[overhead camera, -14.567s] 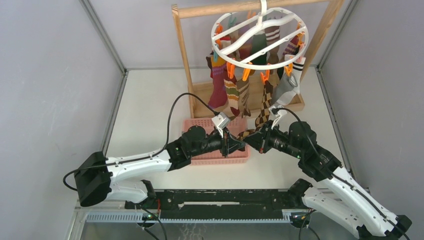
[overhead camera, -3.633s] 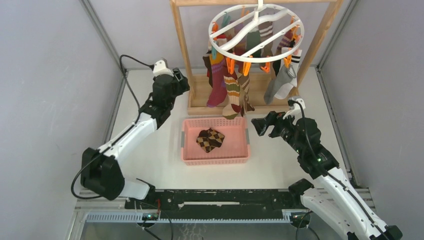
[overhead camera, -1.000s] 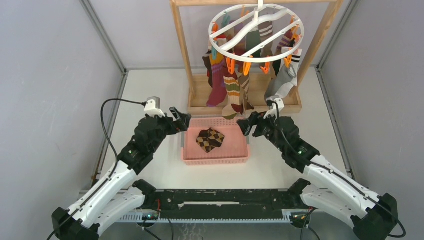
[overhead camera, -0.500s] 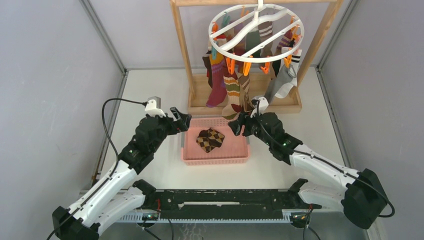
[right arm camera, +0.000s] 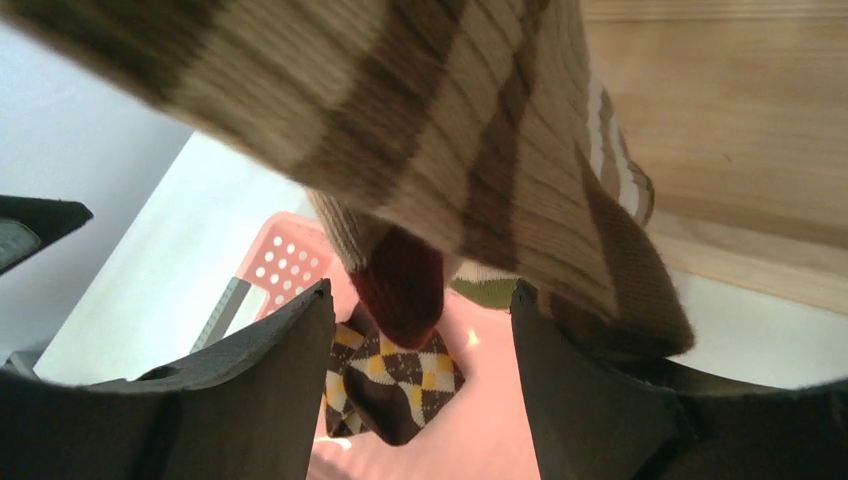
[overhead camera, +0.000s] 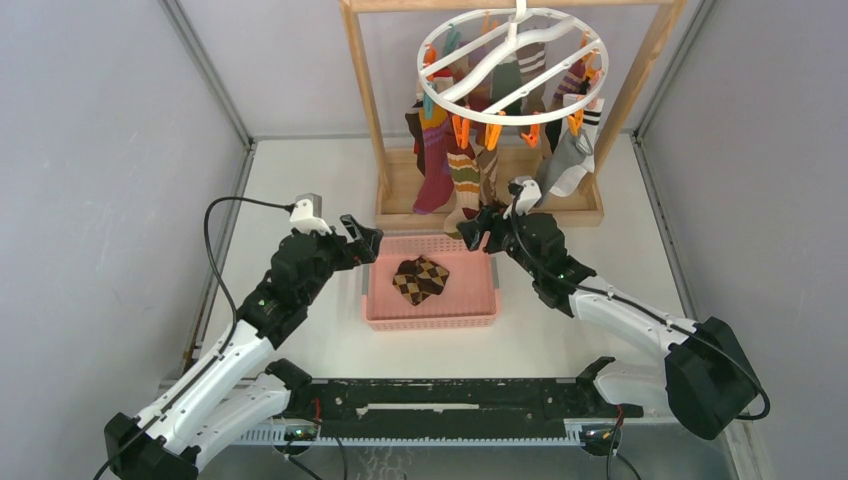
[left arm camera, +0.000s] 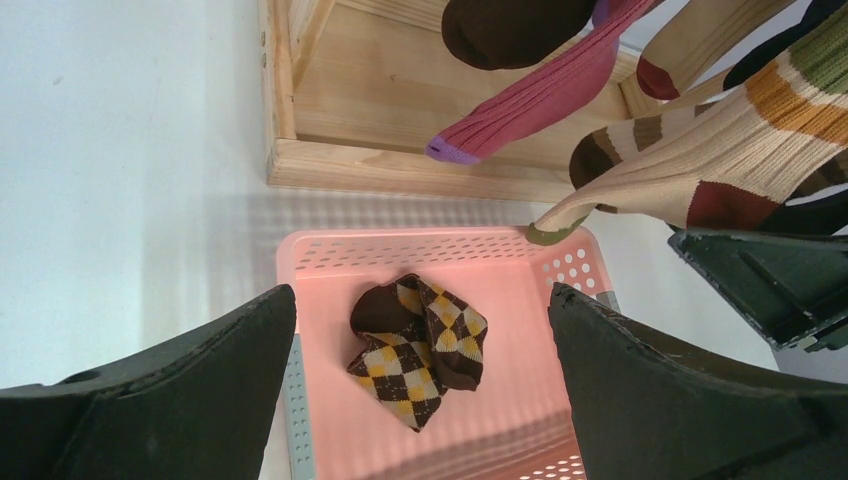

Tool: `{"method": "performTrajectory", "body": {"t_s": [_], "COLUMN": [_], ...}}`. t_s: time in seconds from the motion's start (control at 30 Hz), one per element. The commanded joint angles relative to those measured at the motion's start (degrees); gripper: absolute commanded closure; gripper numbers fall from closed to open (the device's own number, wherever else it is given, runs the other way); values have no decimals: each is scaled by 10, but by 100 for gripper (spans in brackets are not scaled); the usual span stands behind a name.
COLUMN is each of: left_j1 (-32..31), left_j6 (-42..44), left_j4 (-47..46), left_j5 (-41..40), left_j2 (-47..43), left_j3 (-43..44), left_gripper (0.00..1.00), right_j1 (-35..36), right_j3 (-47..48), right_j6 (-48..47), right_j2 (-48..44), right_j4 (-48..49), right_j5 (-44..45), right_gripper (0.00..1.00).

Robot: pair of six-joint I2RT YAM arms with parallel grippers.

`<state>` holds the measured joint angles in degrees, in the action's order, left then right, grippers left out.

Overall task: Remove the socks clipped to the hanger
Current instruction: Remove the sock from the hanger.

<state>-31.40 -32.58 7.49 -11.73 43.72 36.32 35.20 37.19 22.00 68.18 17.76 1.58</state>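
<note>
Right wrist: striped sock (right arm camera: 450,130) hangs before end effector (right arm camera: 422,292).

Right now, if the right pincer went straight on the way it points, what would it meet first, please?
Most likely the brown-and-tan striped sock clipped to the hanger: the right wrist view shows it hanging just ahead of the open right pincer. Depth is unclear, so they may already touch.

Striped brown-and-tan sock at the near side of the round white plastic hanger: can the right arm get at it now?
Probably yes. The right gripper is open right at the lower end of the striped sock, and nothing stands between them.
</note>
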Motion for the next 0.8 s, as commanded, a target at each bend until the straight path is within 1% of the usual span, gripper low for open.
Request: {"method": "performTrajectory", "body": {"t_s": [0.0,0.2,0.3,0.43,0.6,0.73,0.77], "left_j1": [-3,-3,-3,-5,-9,-13,-14], "left_j6": [3,2,0,-2,1,10,14], "left_j4": [-8,-4,-4,-4,0,3,3], "left_j5": [2,2,3,5,7,16,19], "left_j2": [-9,-13,-15,-18,-25,-31,-30], "left_j3": [-2,0,-1,-3,2,22,32], "left_gripper": [0,0,0,0,0,0,0], "right_j1": [-10,-8,-3,0,1,2,2], "right_j3": [30,31,31,31,37,37,37], "right_j6": [0,-7,-11,-12,-13,-14,-15], "right_j2": [3,-4,-8,-11,-14,-19,-19], "right_j4": [77,98,102,103,82,71,69], "right_j5": [-28,-59,-69,-69,-60,-60,-60], "right_gripper": [28,29,32,39,56,63,67]}}
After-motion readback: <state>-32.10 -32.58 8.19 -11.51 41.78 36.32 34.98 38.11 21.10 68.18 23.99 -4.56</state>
